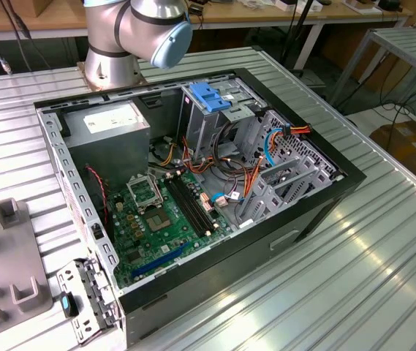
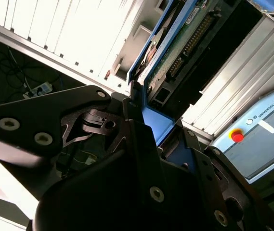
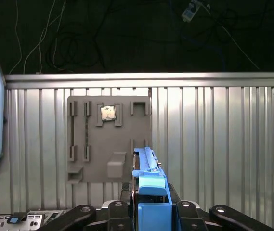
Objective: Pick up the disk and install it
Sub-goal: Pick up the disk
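Disk (image 3: 147, 166) in gripper (image 3: 150, 195), jaws clenched on blue-railed end, held edge-on over ribbed table (image 3: 223, 144). Judged rigid, fairly heavy, shock-sensitive; hold rails, not circuit board. Exterior view: drive cage (image 1: 211, 121) 1 o'clock from motherboard (image 1: 164, 212).

Your exterior view looks down at a slant into the open computer case (image 1: 193, 183), fairly near. Your first wrist view faces straight down, high over the grey fixture plate (image 3: 109, 139) beside that case. Both wrist views share the disk (image 3: 150, 180), close up
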